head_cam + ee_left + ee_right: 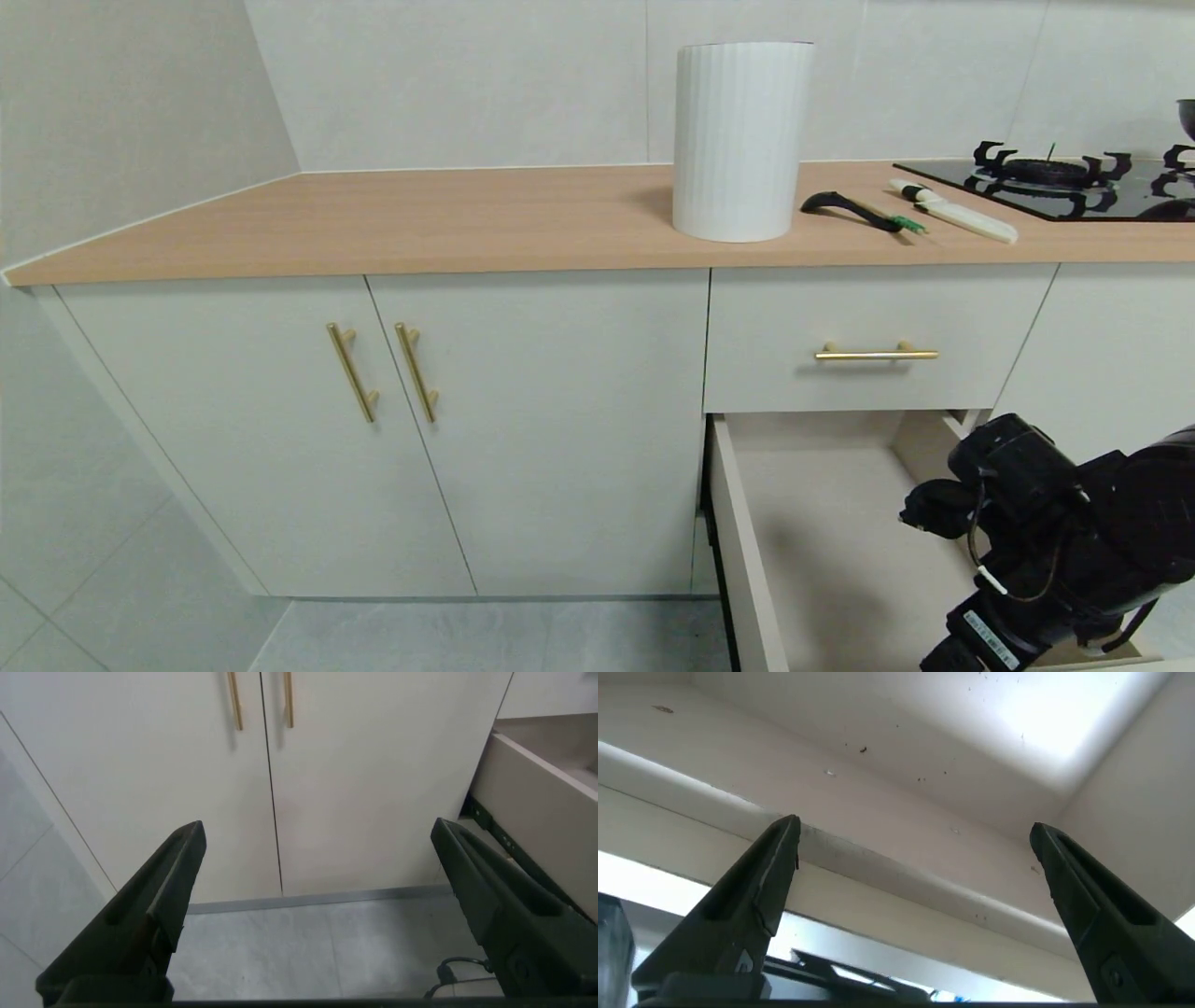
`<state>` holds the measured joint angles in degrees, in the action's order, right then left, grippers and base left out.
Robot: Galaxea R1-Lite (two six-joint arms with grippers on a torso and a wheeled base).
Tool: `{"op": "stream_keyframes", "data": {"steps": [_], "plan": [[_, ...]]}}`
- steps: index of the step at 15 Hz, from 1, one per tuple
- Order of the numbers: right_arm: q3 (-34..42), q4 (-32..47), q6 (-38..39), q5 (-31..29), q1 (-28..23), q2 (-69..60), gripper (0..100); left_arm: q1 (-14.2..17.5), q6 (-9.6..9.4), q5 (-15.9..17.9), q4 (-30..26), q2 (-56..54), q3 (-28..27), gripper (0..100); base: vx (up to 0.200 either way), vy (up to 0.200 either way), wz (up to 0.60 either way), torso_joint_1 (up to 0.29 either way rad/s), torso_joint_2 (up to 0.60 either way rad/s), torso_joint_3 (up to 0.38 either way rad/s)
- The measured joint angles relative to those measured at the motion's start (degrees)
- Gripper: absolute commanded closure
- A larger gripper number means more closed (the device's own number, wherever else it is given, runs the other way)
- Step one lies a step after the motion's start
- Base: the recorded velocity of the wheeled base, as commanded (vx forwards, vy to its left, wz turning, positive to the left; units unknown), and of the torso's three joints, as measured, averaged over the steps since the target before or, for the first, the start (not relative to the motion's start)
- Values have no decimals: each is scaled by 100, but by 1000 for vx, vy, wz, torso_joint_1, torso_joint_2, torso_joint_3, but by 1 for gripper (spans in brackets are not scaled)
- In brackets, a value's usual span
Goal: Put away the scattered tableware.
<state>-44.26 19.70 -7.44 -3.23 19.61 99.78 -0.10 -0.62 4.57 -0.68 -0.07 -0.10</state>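
On the wooden counter [448, 219] the scattered tableware lies to the right of a tall white ribbed container [742, 140]: a black spoon [854, 211] with a green tip on its handle lies just beside the container's base, and a long white utensil [954, 212] with a dark and green band near one end lies just right of the spoon, its far end near the edge of a black gas hob [1055, 182]. Both pieces lie flat and apart from each other. Below them the upper drawer [876, 317] with a gold handle is closed, and under it the lower drawer [840, 541] is pulled out, its pale floor bare where it shows. The right arm [1055, 551] hangs low over the right side of this open drawer. The right gripper [915, 826] has its two dark fingers [761, 896] spread wide with nothing between them, facing the pale inner walls of the drawer. The left gripper [318, 833] is likewise spread wide and holds nothing; it is low down, facing the two cabinet doors [271, 784] with gold handles and the grey floor [308, 952] in front of them, with the side of the pulled-out drawer showing at the edge of that view
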Motion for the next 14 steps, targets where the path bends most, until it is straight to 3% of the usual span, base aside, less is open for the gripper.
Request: {"op": "stream_keyframes", "data": {"steps": [2, 6, 14], "plan": [[-243, -194, 468, 4, -68, 17, 0, 0, 2, 0, 0, 0, 0, 0, 0, 0, 0, 0, 0, 0], [-512, -1954, 1392, -11, -206, 39, 0, 0, 0, -1, 0, 0, 0, 0, 0, 0, 0, 0, 0, 0], [-38, -4067, 1414, -424, -391, 30, 0, 0, 0, 0, 0, 0, 0, 0, 0, 0, 0, 0, 0, 0]]}}
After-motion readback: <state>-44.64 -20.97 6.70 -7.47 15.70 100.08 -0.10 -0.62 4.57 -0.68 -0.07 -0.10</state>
